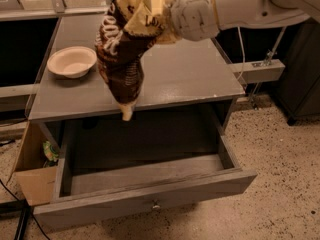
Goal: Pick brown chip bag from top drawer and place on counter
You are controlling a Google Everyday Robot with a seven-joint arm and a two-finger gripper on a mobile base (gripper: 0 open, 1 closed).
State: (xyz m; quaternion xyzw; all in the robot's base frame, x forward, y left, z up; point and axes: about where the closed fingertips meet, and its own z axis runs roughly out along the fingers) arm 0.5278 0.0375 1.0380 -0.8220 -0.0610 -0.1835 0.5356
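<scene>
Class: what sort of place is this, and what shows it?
Likely a robot test lab set up as a kitchenette: grey counter with a bowl, open top drawer, speckled floor. The gripper holds the brown chip bag above the counter.

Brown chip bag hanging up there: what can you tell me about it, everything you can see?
The brown chip bag is crinkled foil, dark brown with white lettering, tan at its crumpled top and cream at its lower tip. It hangs lengthwise, top end pinched in the gripper near the picture's upper edge, over the counter. Its tip shows against the counter's front edge, above the open top drawer. Only the gripper appears to touch it.
</scene>
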